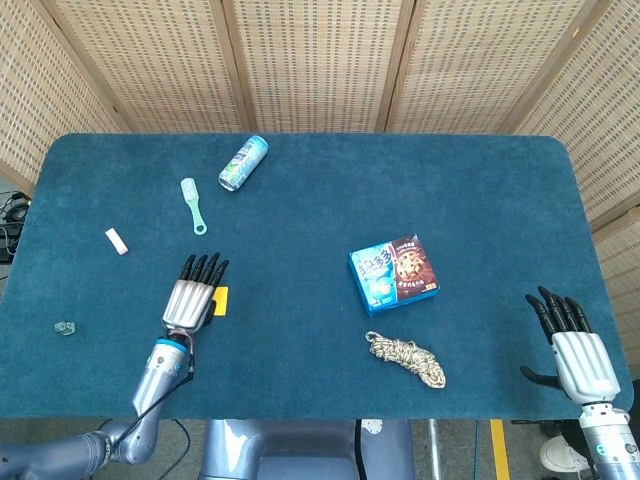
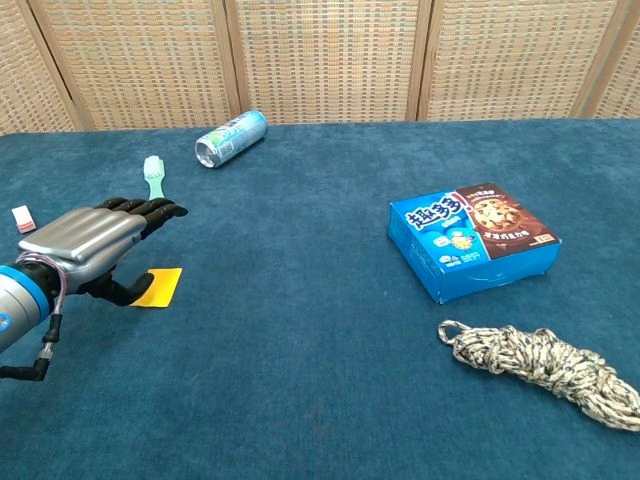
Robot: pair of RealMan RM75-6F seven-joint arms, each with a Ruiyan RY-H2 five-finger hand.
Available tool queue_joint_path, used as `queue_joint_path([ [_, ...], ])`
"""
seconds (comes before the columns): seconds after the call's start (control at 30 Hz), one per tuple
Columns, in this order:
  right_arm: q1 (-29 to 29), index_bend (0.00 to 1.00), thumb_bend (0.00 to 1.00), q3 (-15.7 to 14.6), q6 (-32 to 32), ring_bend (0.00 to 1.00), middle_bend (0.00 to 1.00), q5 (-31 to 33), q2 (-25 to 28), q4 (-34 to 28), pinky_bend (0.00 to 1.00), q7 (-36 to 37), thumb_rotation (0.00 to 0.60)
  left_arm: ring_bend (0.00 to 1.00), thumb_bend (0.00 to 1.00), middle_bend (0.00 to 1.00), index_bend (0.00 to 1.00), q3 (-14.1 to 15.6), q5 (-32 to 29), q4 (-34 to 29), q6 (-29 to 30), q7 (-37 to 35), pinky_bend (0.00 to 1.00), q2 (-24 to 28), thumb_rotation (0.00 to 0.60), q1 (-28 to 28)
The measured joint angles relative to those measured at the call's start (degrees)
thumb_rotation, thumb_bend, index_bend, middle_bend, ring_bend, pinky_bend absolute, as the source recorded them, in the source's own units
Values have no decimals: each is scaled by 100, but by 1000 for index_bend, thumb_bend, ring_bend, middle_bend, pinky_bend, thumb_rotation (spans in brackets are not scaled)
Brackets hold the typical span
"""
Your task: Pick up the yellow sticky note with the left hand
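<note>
Your left hand [image 1: 192,296] hovers low over the blue desk [image 1: 300,200], fingers [image 2: 150,211] stretched out flat and slightly apart, holding nothing. The yellow sticky note [image 2: 159,287] lies flat on the desk just at 3 o'clock of that hand in the head view, partly tucked under its edge; in the chest view your thumb reaches down to the note's near corner, though you cannot tell if it touches.

Your right hand [image 1: 572,346] sits at the desk's edge near 4 o'clock, fingers spread and empty, thumb out to the side.

From your left hand, a green brush [image 1: 192,205] lies at 12 o'clock, and beyond it a drink can [image 1: 243,162] rests on its side. A small white eraser [image 1: 117,241] sits at about 10 o'clock, and a tiny clear object [image 1: 65,327] at 8 o'clock. Well apart at 3 o'clock stands a blue biscuit box [image 1: 394,270], with a coil of rope [image 1: 406,358] just at 6 o'clock of the box.
</note>
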Motion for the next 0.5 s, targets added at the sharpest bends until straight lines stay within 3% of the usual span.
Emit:
queue_joint_path([
  [0.13, 0, 0, 13, 7, -1, 0, 0, 20, 2, -3, 0, 2, 600, 0, 486, 0, 27, 100, 87, -374, 22, -236, 0, 233, 600, 109],
  [0.2, 0, 0, 13, 4, -4, 0, 0, 20, -1, -6, 0, -22, 600, 0, 472, 0, 97, 176, 198, -446, 104, -266, 0, 329, 600, 166],
  [0.33, -4, 0, 14, -3, 20, 0, 0, -3, -10, -22, 0, -65, 600, 0, 445, 0, 181, 296, 322, -384, 240, -272, 0, 399, 600, 279],
  [0.5, 2, 0, 13, 1, 6, 0, 0, 15, -23, -20, 0, -86, 600, 0, 417, 0, 217, 334, 379, -237, 289, -316, 0, 380, 600, 331],
])
